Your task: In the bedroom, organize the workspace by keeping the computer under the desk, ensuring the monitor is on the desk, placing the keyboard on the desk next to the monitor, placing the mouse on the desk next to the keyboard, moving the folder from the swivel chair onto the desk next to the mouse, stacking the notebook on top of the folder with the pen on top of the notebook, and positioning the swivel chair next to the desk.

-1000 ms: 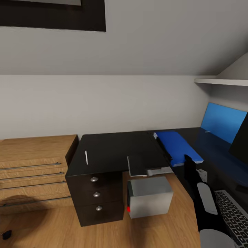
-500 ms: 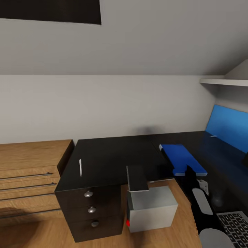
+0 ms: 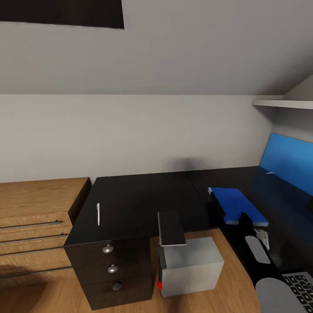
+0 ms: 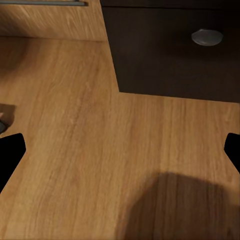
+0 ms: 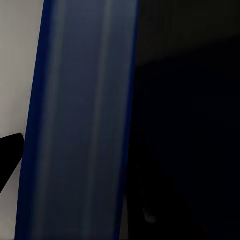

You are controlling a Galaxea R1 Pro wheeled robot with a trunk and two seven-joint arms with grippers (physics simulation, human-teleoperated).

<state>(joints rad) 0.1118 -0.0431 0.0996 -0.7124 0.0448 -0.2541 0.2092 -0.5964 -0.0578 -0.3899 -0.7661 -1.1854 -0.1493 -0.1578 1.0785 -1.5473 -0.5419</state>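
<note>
Folder (image 3: 237, 204) just beyond right pincer (image 3: 244, 216)

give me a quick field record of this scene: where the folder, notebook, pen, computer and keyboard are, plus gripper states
folder: flat on the desk, towards its right part
notebook: at the desk's front edge, overhanging above the computer
pen: on the desk near its left edge, apart from the notebook
computer: on the floor beside the drawer unit
keyboard: a corner shows at lower right
right gripper: by the folder's near end, state unclear
left gripper: open over wood floor, holding nothing
stacking: not yet done
</note>
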